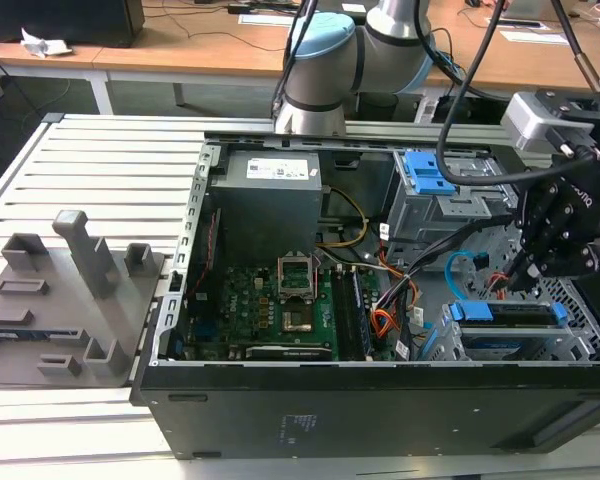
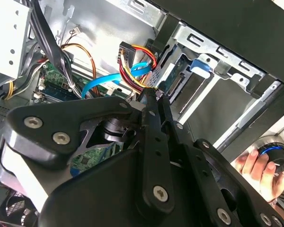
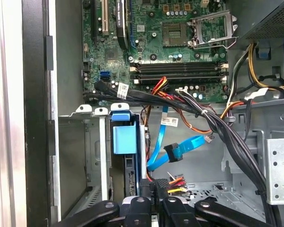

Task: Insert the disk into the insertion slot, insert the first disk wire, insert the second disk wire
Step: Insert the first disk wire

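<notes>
The disk (image 1: 507,314) in its bright blue frame sits inside the insertion slot (image 1: 588,322), the low silver cage at the exterior view's right. In the first wrist view the disk's blue frame (image 3: 124,136) stands upright in the cage (image 3: 85,156). My gripper (image 1: 521,274) hangs just behind the disk, shut on the first disk wire (image 2: 141,60), whose red, yellow and black leads loop out from the fingertips (image 2: 149,97) to a black plug. The second disk wire (image 3: 176,152), light blue with a dark plug, lies loose beside the disk, untouched.
The taller grey cage with blue latches (image 1: 427,172) stands behind the gripper. A thick black cable bundle (image 3: 213,120) crosses above the drive bay. The motherboard (image 1: 280,300) fills the case's middle. A person's hand (image 2: 255,164) holds a round device outside the case.
</notes>
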